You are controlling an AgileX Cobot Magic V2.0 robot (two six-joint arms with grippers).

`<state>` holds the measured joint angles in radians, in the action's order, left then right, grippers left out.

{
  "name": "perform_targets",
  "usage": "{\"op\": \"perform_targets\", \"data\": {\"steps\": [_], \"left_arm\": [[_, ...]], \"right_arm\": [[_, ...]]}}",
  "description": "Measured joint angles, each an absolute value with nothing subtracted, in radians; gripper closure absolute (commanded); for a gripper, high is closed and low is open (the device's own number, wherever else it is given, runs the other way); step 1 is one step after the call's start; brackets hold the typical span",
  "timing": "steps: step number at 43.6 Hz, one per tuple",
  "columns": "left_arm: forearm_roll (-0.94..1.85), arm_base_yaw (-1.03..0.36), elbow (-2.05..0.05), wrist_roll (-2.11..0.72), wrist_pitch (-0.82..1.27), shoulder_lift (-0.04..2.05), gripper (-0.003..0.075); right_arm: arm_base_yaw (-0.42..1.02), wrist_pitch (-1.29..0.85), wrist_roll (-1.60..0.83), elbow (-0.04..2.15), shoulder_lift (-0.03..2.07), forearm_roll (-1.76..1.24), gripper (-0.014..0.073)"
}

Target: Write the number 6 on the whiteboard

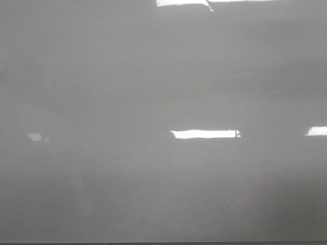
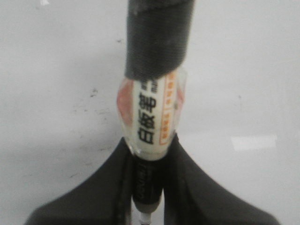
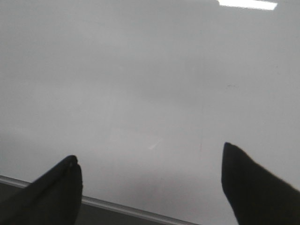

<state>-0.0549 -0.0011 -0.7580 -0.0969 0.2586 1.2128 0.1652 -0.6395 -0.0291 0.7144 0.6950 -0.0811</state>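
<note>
In the front view the whiteboard (image 1: 153,102) runs past the top, left and right edges, so its full outline cannot be seen; only a thin dark strip shows along the bottom. A faint pale streak (image 1: 243,74) is too slight to read as writing or a scratch. In the left wrist view the marker (image 2: 150,112) is cut off at the top edge, its tip just showing at the bottom edge, and its printed label is blurred. The left gripper (image 2: 149,187) hides the marker's lower barrel, and its fingers run off the bottom edge. In the right wrist view the right gripper (image 3: 150,178) shows only two dark fingertips (image 3: 61,187), perhaps slightly out of focus, cut off below.
</note>
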Motion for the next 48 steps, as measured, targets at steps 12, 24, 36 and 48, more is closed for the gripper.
{"op": "perform_targets", "data": {"steps": [12,24,36,48], "left_arm": [[-0.036,-0.166,-0.901,-0.179,0.772,1.048,0.0741],[0.105,-0.424,-1.013,-0.445,1.02,1.073,0.0741],[0.115,-0.677,-1.071,-0.577,1.001,1.253,0.0741],[0.116,-0.836,-1.143,-0.638,0.981,1.391,0.0741]], "right_arm": [[0.165,-0.854,-0.034,0.866,0.77,-0.092,-0.0031],[0.166,-0.965,-0.111,0.931,0.905,-0.106,-0.0031],[0.167,-1.039,-0.537,0.978,0.985,-0.36,-0.0031],[0.295,-1.073,-0.919,0.982,1.052,-0.59,0.0014]]}}
